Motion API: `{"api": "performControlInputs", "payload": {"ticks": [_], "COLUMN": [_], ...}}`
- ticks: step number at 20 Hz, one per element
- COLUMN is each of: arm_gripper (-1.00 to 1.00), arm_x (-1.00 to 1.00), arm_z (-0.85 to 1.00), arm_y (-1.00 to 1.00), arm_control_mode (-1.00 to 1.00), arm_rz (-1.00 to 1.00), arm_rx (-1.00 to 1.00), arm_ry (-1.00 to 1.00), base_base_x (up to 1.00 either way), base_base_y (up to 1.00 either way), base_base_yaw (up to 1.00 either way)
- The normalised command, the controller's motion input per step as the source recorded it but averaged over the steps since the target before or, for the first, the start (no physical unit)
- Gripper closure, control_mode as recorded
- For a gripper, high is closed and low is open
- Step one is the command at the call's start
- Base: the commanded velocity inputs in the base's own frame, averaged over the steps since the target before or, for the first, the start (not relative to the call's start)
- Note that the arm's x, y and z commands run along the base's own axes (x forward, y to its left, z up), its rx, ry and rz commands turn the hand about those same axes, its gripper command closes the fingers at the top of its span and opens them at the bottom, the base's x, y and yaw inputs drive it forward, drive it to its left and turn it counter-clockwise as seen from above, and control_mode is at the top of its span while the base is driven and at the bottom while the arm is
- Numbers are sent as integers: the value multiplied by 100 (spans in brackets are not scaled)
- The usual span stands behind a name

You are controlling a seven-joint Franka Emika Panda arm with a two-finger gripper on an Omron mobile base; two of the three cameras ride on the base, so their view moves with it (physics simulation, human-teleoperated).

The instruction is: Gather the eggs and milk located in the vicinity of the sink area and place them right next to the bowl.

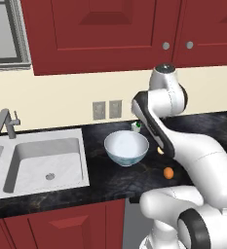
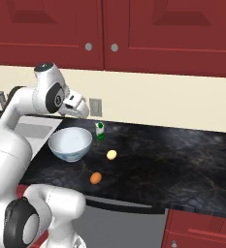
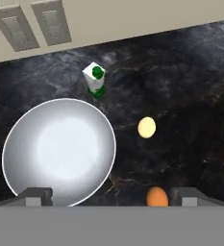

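The white bowl (image 1: 126, 147) (image 2: 70, 143) (image 3: 59, 151) stands on the black counter just right of the sink (image 1: 47, 160). Behind it, near the wall, the milk (image 2: 100, 131) (image 3: 95, 80) stands upright, white with a green top. To the bowl's right lies the pale yellow egg (image 2: 111, 154) (image 3: 146, 128), and the orange egg (image 1: 168, 172) (image 2: 96, 178) (image 3: 157, 196) lies nearer the counter's front edge. My gripper (image 3: 112, 197) hangs high above the bowl's right rim, looking down. Its fingers are open wide and hold nothing.
A grey faucet (image 1: 5, 121) stands behind the sink. Two wall outlets (image 1: 106, 110) sit above the counter's back edge. Red cabinets (image 2: 104, 29) hang overhead. Dark counter (image 2: 182, 160) stretches bare to the right of the eggs.
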Motion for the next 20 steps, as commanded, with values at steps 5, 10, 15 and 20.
{"api": "performControlInputs", "payload": {"ticks": [5, 10, 15, 20], "arm_gripper": [-100, -100, -100, -100], "arm_x": [49, 46, 49, 46], "arm_z": [-20, -36, -13, -19], "arm_y": [-4, -3, -22, -8], "arm_control_mode": [-100, -100, -100, -100], "arm_rz": [-14, -9, 0, 0], "arm_rx": [0, 0, 5, 6], "arm_ry": [0, 2, 7, 2], "base_base_x": [0, 0, 0, 0], "base_base_y": [0, 0, 0, 0], "base_base_yaw": [0, 0, 0, 0]}}
